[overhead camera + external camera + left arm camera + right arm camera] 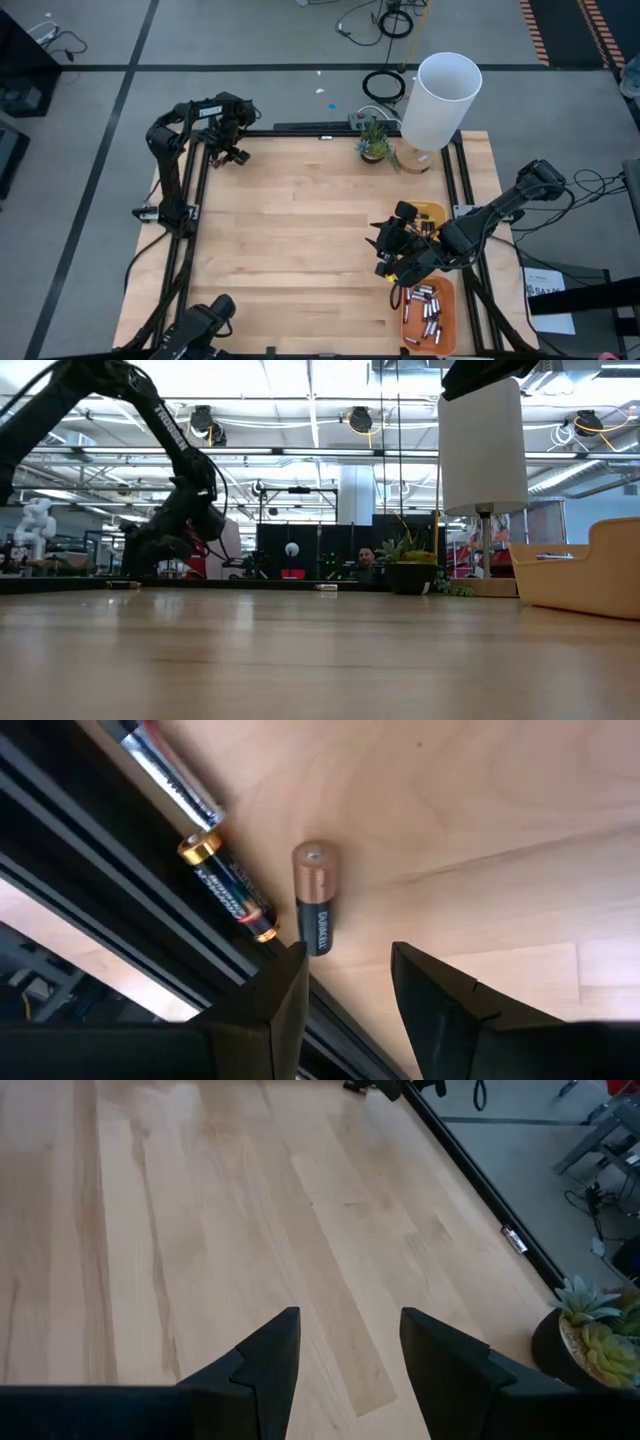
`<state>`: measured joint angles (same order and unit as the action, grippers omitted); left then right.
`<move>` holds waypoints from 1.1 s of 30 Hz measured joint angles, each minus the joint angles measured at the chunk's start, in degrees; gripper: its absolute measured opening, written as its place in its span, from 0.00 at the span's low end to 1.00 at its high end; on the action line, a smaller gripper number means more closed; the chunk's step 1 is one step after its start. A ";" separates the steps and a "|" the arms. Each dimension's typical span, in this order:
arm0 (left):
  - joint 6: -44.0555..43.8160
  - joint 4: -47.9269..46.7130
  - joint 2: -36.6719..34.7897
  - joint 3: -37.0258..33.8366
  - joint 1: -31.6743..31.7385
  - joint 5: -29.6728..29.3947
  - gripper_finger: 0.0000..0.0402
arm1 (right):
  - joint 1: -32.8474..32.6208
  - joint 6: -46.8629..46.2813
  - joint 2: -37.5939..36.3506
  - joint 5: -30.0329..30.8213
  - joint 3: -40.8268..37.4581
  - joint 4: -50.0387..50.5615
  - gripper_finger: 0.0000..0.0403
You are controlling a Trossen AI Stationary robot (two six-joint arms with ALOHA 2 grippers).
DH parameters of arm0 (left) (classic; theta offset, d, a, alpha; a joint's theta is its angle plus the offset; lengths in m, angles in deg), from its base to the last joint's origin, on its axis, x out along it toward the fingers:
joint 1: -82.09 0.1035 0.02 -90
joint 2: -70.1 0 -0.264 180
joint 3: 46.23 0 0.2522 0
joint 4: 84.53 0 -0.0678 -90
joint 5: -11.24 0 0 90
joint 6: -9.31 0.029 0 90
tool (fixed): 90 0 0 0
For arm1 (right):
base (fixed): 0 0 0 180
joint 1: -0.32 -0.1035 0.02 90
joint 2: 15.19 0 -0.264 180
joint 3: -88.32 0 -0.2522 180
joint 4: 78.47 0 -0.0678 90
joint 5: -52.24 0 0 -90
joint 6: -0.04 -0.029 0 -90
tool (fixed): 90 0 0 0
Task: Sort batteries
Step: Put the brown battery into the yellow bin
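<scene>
Your desk [300, 230] fills mid-frame; the lamp [440, 100] stands at its upper right. Lower right, the orange tray [447, 300] holds batteries [425, 312]; more batteries [318, 910] lie upper left. The right end effector [392, 255] beside the tray and the left end effector [230, 152] upper left both stand open, empty.

Pale blond wood with light grain streaks covers the desk [300, 230], framed by a black rail. A copper-topped black battery [317, 898] lies beside a black one with gold ends and red-and-blue print [229, 888] and a silvery one [175, 775]. Silver and dark batteries [424, 312] fill the orange tray [447, 325]; a yellow tray [436, 212] sits next to it. The white lampshade [440, 100] stands by a green plant [374, 137]. Both arms are black.
</scene>
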<state>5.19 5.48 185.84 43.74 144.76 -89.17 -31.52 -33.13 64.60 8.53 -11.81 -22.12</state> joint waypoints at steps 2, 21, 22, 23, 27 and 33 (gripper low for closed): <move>-0.03 -1.43 1.25 1.14 0.14 -0.02 0.38 | 0.00 0.05 0.00 0.01 0.00 0.00 0.41; 6.01 -7.69 12.74 11.41 2.43 0.58 0.38 | 0.00 1.45 0.00 -0.18 0.00 -0.04 0.41; 6.61 -8.03 13.33 11.69 2.38 0.53 0.38 | 0.00 1.71 0.00 -0.18 0.00 -0.04 0.41; 7.44 -8.35 13.88 11.96 2.33 0.49 0.38 | 0.00 1.90 0.00 -0.18 0.00 -0.04 0.41; 10.92 -8.95 15.15 12.18 2.34 1.28 0.38 | -0.02 2.36 0.00 -0.18 0.00 -0.07 0.41; 15.23 -9.46 15.39 11.87 1.32 1.12 0.29 | 0.45 2.86 0.00 0.09 0.00 -0.16 0.41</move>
<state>20.42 -3.99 201.23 55.61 146.09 -88.06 -31.07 -30.27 64.60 8.63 -11.81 -22.28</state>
